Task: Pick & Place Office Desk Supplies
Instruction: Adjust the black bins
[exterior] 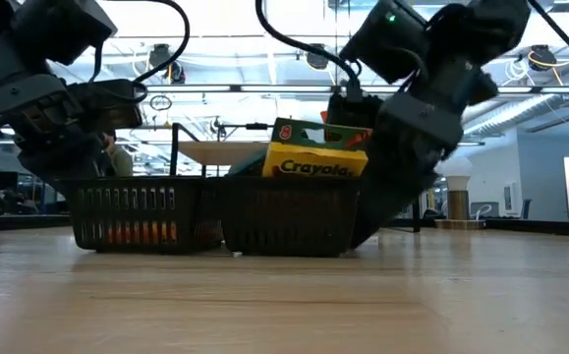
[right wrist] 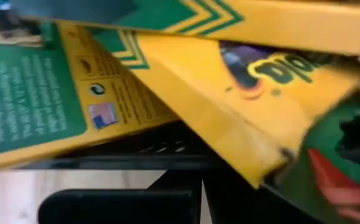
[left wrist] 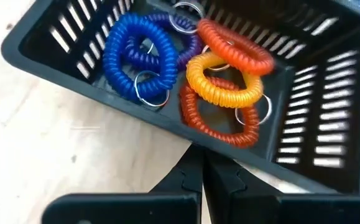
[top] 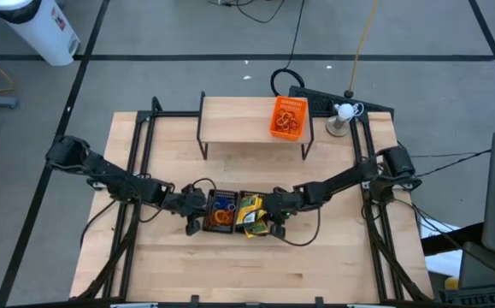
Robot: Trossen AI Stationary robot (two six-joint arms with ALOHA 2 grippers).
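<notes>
Two black mesh trays stand side by side on the table. The left tray [top: 210, 198] [exterior: 127, 211] holds coiled bands [left wrist: 223, 81] in blue, purple, red and orange. The right tray [top: 242, 198] [exterior: 284, 224] holds yellow-and-green crayon boxes [exterior: 315, 162] [right wrist: 229, 93] that stick up over its rim. My left gripper [top: 197, 211] [left wrist: 199, 155] is shut at the left tray's outer end. My right gripper [top: 274, 216] [right wrist: 199, 180] is shut at the right tray's outer end. An orange tray [top: 288, 117] stands on the wooden shelf [top: 238, 120]. My left gripper meets the near end wall's rim [left wrist: 186, 134] of the band tray with shut fingers, slanting down from the table's left. The fingertips hide the exact contact. The tray rests flat on the table. My right gripper meets the crayon tray's end rim [right wrist: 167, 158] with shut fingers, slanting down from the table's right. The fingers and the overhanging boxes hide the contact. The tray rests flat on the table.
The shelf on black legs stands at the table's far side. A white ball on a stand [top: 344, 111] is at the far right corner. Cables trail from both arms. Bare wood lies toward the near edge [top: 247, 274].
</notes>
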